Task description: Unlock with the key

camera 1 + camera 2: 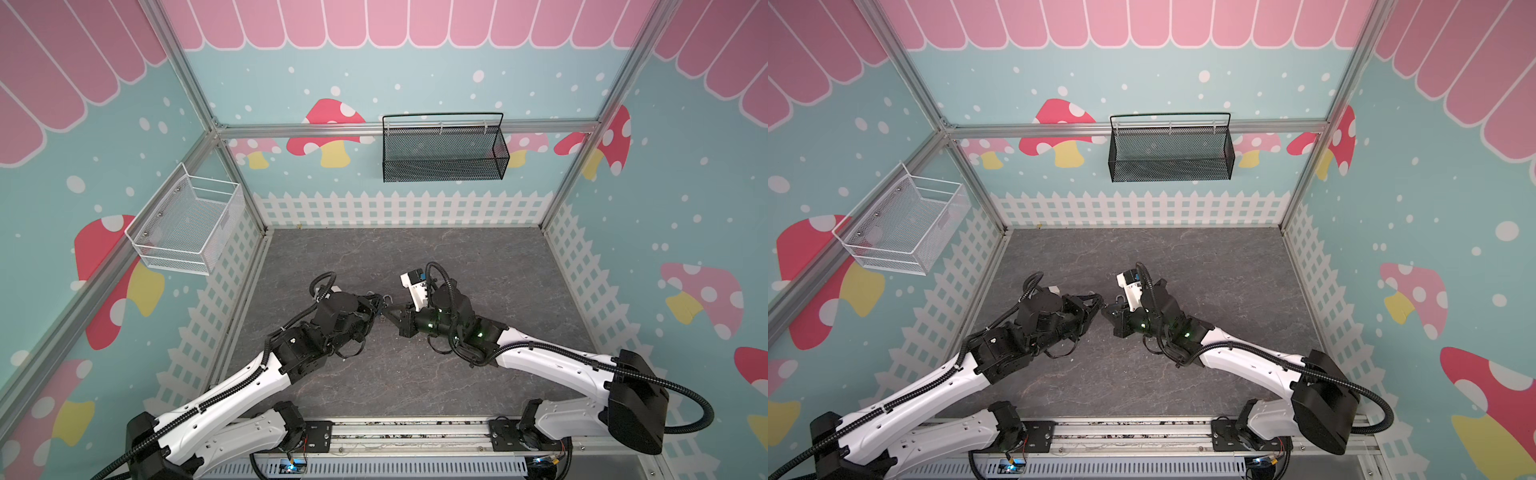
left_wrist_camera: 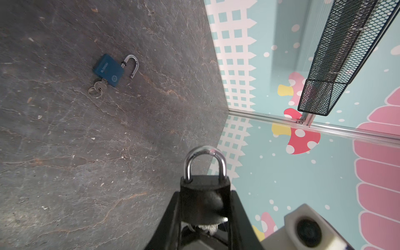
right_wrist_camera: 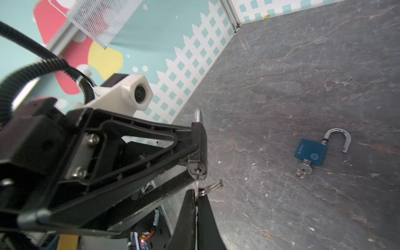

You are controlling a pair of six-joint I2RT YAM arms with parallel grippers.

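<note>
Black mesh basket, white basket

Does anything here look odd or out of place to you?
Only one thing: a blue padlock lies alone on the grey table, sprung open, with its own key in it. The left tool grips a closed black padlock while the right tool holds another key at its keyhole. Nothing looks spilled or broken.

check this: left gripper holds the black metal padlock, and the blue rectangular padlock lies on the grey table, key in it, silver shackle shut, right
No: on the blue rectangular padlock the silver shackle is open, one end free, as the left wrist view shows. The rest stands: left gripper on the black metal padlock, key in the blue one.
</note>
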